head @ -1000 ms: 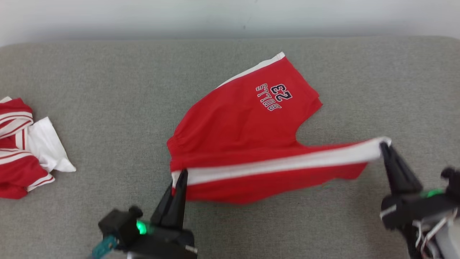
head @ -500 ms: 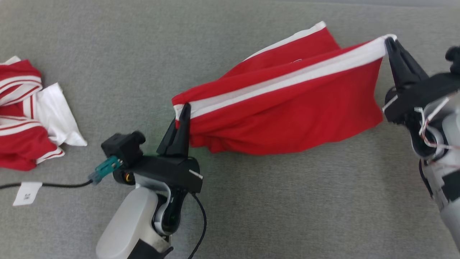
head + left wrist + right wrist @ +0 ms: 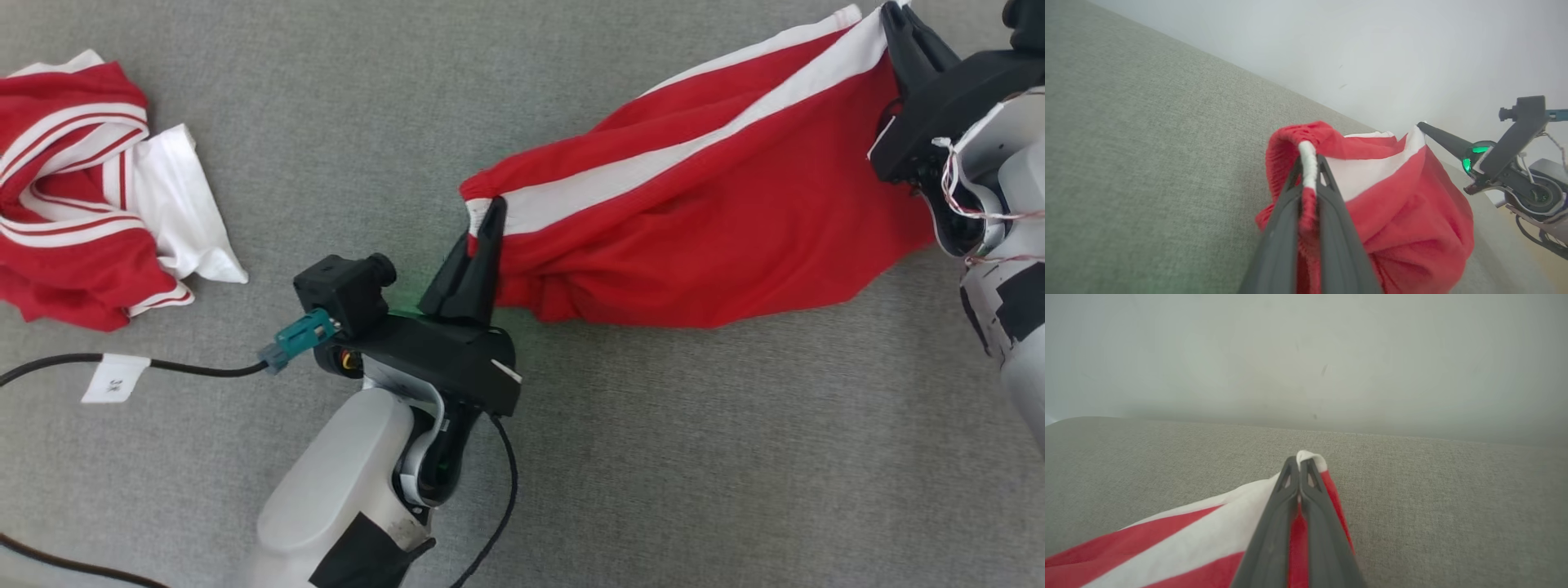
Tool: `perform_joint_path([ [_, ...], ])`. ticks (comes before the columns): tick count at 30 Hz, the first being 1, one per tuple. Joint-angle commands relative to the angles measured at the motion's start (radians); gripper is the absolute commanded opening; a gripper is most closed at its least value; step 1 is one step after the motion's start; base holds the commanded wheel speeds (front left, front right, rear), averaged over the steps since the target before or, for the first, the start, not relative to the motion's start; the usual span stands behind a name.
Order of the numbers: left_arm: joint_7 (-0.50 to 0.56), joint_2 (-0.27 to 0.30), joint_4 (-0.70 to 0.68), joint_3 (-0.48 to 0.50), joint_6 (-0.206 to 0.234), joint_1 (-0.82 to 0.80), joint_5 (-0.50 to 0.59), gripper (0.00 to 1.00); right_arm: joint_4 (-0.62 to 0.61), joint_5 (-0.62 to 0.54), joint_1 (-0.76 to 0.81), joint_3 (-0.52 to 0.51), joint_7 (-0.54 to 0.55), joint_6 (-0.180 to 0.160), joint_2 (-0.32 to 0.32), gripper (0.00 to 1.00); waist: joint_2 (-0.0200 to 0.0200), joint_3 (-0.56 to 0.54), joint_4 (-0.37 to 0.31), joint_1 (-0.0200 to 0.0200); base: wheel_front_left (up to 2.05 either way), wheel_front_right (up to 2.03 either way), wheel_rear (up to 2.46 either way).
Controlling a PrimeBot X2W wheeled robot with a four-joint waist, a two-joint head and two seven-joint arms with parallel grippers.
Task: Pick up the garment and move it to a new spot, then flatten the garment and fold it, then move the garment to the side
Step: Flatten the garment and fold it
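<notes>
Red cloth with a white side stripe, the garment (image 3: 694,220) hangs stretched between the two grippers over the grey cushion (image 3: 653,457), right of centre and running toward the far right. The left gripper (image 3: 495,208) is pinched tight on the garment's white-edged left end, with cloth bunched in its grip. The right gripper (image 3: 891,15) is clamped on the far-right end, at the tip of the stripe. The red body sags below the taut stripe in loose folds; whether it touches the cushion I cannot tell. At the far left lies a crumpled red-and-white pile (image 3: 82,204), well apart. A black cable (image 3: 204,370) with a white tag (image 3: 114,377) trails left from the left wrist.
</notes>
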Motion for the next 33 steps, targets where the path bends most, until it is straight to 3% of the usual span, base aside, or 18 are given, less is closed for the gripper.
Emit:
perform_joint_path([
  [1, -0.004, 0.0, -0.01, -0.013, 0.007, -0.017, -0.012, 0.0, 0.027, -0.006, -0.023, 0.009, -0.01, 0.001, 0.004, 0.0, -0.0002, 0.017, 0.021, -0.0002, 0.0, 0.0, 0.0],
  [11, -0.004, 0.0, -0.07, -0.027, 0.042, -0.036, -0.008, 0.0, 0.169, 0.005, -0.111, 0.078, -0.106, 0.001, 0.024, 0.0, -0.0002, 0.035, 0.03, -0.0002, 0.0, 0.0, 0.0],
  [12, -0.004, 0.0, -0.069, -0.027, 0.042, -0.037, -0.009, 0.15, 0.18, 0.007, -0.118, 0.082, -0.117, 0.001, 0.026, 0.29, -0.0002, 0.035, 0.029, -0.0002, 0.0, 0.0, 0.0],
  [13, -0.004, 0.0, -0.069, -0.026, 0.044, -0.037, -0.01, 0.48, 0.189, 0.007, -0.121, 0.089, -0.125, 0.001, 0.029, 0.52, -0.0002, 0.032, 0.026, -0.0002, 0.0, 0.0, 0.0],
  [14, -0.004, 0.0, -0.066, -0.023, 0.045, -0.034, -0.007, 1.0, 0.196, 0.011, -0.121, 0.095, -0.132, 0.001, 0.033, 1.0, -0.0002, 0.029, 0.024, -0.0002, 0.0, 0.0, 0.0],
  [27, -0.004, 0.001, -0.057, 0.072, 0.027, 0.099, 0.094, 1.0, 0.199, 0.127, 0.004, 0.15, -0.225, 0.001, 0.007, 1.0, -0.0002, -0.112, -0.007, -0.0002, 0.0, 0.0, 0.0],
  [33, -0.004, 0.002, -0.153, 0.181, 0.025, 0.228, 0.302, 1.0, 0.145, 0.193, 0.121, 0.154, -0.254, 0.001, -0.039, 1.0, -0.0002, -0.169, -0.019, -0.0002, 0.0, 0.0, 0.0],
])
